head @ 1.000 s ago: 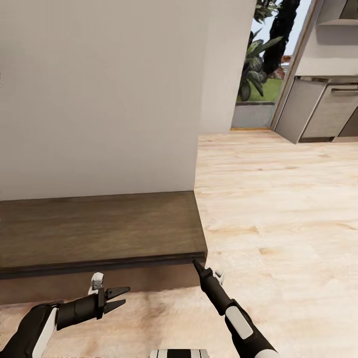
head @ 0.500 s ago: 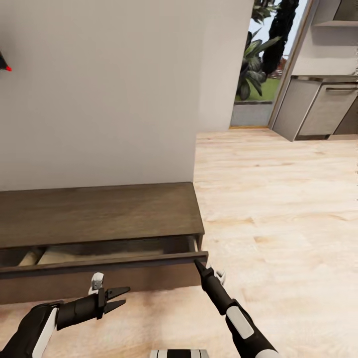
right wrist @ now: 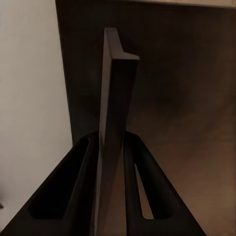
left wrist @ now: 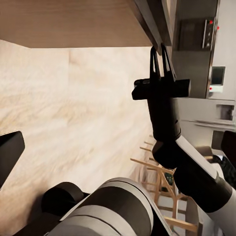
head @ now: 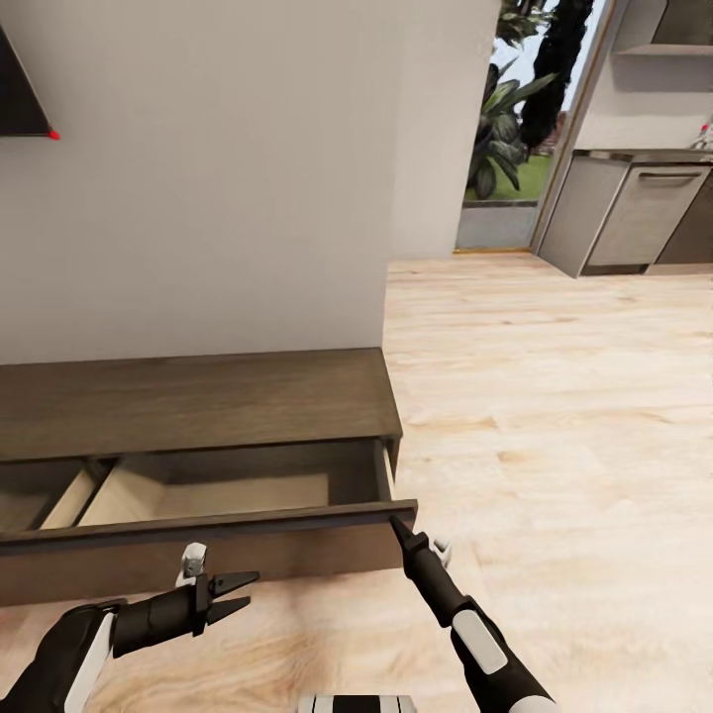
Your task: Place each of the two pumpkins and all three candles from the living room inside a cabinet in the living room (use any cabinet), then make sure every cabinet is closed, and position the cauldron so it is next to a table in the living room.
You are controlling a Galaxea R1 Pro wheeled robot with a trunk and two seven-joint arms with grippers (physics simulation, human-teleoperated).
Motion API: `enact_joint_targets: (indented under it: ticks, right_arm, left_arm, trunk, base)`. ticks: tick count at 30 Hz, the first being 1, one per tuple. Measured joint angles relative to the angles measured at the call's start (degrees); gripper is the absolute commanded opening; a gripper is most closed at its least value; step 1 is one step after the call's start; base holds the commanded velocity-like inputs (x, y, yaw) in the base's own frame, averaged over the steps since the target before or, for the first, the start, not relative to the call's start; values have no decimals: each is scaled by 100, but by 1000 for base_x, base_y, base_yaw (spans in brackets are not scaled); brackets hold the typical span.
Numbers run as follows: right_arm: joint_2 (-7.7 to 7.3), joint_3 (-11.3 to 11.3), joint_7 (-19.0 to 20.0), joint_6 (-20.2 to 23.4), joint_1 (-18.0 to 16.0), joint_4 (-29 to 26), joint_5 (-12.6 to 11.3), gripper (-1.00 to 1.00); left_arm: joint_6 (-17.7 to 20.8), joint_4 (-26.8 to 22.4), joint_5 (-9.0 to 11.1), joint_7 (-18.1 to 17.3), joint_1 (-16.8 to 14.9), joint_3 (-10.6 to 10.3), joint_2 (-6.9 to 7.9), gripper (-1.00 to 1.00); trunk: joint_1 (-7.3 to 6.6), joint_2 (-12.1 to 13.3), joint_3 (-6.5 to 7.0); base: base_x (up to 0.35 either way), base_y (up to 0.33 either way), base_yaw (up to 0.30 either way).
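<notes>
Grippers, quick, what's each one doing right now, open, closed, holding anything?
Left gripper: open, holding nothing.
Right gripper: shut on the top edge of the dark brown wooden drawer front.

Right claw (head: 396, 523) pinched closed; left claw (head: 241, 592) parted, pointing right.

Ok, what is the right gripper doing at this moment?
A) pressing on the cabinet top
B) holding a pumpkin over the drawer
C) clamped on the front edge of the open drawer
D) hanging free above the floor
C: the right gripper has its fingers either side of the drawer front at its corner, with the pale-lined drawer pulled out from the cabinet.
</notes>
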Motion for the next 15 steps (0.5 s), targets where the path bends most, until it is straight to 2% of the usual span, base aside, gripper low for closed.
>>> enact_joint_targets:
  ticks: [15]
  right_arm:
    - [-7, -65, 14, 11, 0, 0, -9, -100]
  left_arm:
    - [0, 0, 0, -4, 0, 2, 0, 100]
  trunk:
    - [0, 0, 0]
  base:
    - [-174, 0, 0]
